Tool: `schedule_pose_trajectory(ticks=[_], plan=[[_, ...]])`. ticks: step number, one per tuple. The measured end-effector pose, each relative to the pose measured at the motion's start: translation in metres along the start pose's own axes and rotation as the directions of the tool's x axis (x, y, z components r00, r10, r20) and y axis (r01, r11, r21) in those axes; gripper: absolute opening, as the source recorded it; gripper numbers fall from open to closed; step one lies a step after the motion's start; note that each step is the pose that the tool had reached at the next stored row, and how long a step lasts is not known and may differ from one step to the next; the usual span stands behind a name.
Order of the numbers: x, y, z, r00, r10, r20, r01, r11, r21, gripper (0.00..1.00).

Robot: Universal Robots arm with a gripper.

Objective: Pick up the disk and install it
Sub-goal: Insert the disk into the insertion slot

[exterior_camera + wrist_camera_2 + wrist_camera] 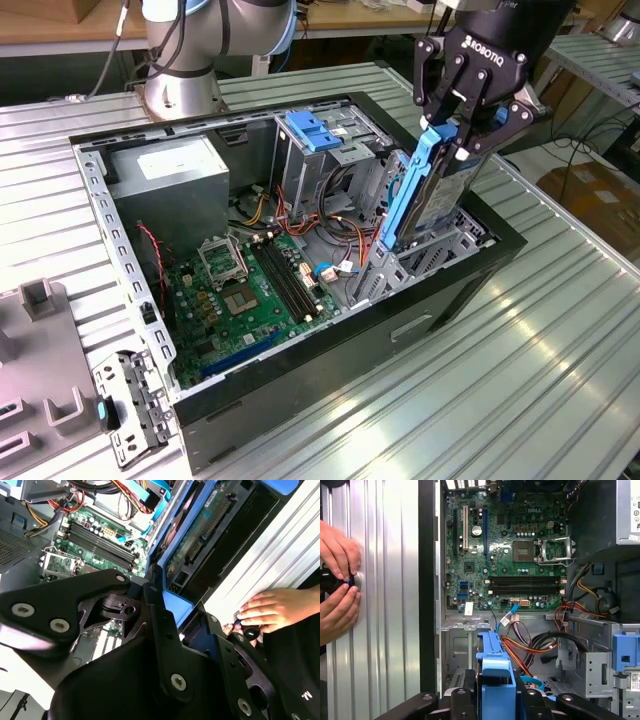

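The disk (445, 200) stands on end, its blue carrier rail (408, 190) facing the exterior view's left. Its lower end sits inside the metal drive bay (400, 265) at the near right corner of the open computer case (300, 250). My gripper (462, 135) is shut on the disk's upper end, one black finger on each side. In the second wrist view the disk's green circuit side (207, 527) and blue carrier (175, 605) reach away from the gripper (182, 612). The first wrist view has the blue carrier (495, 672) between the fingers (462, 697).
A grey power supply box (170, 175) fills the case's far left corner, and a blue latch (318, 130) tops the rear drive cage. The motherboard (250, 280) and loose cables (330, 230) lie below. A person's hands (337, 580) hold a small black object in the wrist views.
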State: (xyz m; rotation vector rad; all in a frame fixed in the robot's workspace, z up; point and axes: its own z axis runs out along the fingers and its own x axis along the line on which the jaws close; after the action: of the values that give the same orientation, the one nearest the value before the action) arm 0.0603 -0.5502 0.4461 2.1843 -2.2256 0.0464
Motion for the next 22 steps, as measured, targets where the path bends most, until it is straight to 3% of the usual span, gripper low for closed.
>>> schedule_pose_trajectory(ticks=[9,22], plan=[[-0.0001,-0.0004,0.0013,1.0000,0.000,0.0000,0.000,1.0000,-0.0030,0.37],[-0.0005,-0.0015,0.0160,1.0000,0.000,0.0000,0.000,1.0000,-0.0048,0.37]])
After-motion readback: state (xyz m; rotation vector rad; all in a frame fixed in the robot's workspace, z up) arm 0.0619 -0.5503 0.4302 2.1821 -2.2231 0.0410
